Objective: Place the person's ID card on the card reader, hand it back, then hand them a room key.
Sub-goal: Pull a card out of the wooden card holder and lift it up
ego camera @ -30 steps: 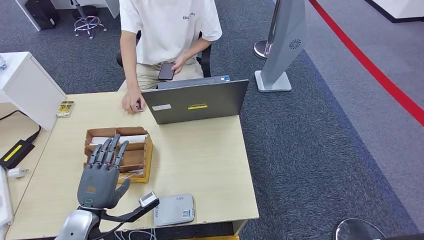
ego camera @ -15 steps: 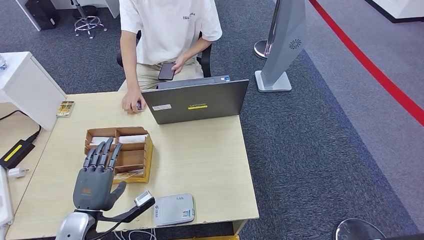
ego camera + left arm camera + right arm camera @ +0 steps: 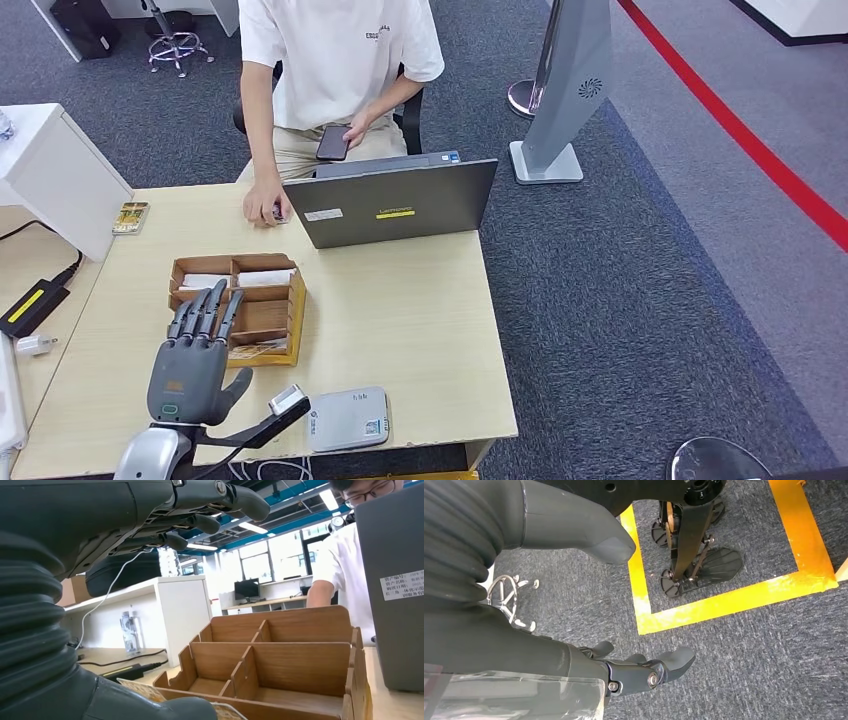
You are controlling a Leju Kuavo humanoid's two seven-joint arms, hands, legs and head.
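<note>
both hands empty, fingers apart from thumbs; left hand (image 3: 192,362) hides wooden organizer (image 3: 268,312) front.

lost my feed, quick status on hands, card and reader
Left hand open, above table by the wooden organizer. Right hand hanging over floor, empty. Card under the person's hand at far edge. Reader bare, nothing blocking it.

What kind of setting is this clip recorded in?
Most likely an office or lab staged as a reception desk. A person sits behind a laptop at a light wooden table, with a card reader and a wooden compartment box on it, grey carpet around.
</note>
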